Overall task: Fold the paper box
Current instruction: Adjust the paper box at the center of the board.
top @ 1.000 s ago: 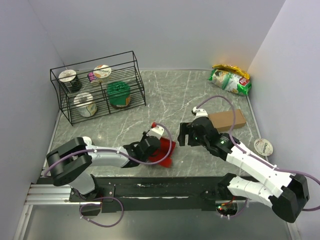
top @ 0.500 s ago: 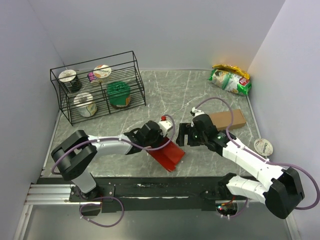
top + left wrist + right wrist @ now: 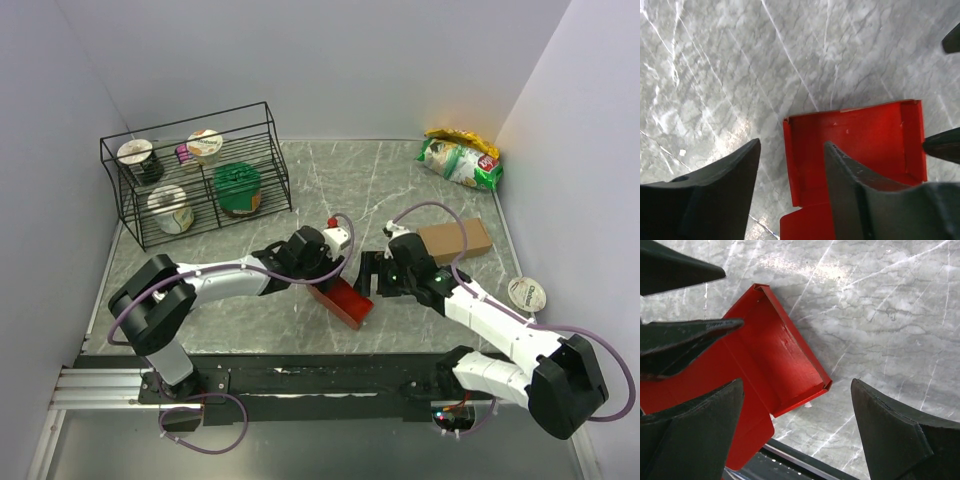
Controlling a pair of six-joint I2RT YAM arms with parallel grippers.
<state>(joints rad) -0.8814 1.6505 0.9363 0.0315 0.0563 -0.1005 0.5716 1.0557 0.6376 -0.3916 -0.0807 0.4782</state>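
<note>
The paper box [image 3: 343, 302] is a bright red card tray with raised walls, lying on the marble table with a loose flap toward the front edge. In the left wrist view, the box [image 3: 855, 135] has its left wall between the spread fingers of my left gripper [image 3: 792, 142], with a gap on both sides. My left gripper [image 3: 322, 280] is open at the box's far left end. My right gripper [image 3: 796, 382] is wide open above the near corner of the box [image 3: 775, 355], touching nothing. In the top view my right gripper [image 3: 365, 285] hangs just right of the box.
A black wire rack [image 3: 195, 170] with several cups stands at the back left. A brown cardboard box [image 3: 455, 240] lies behind the right arm, a snack bag [image 3: 460, 158] at the back right and a round lid [image 3: 527, 292] by the right wall. The black rail [image 3: 320, 375] runs along the front edge.
My left gripper moved right with the red box, then opened and let it go. The right gripper shifted slightly toward the box.
</note>
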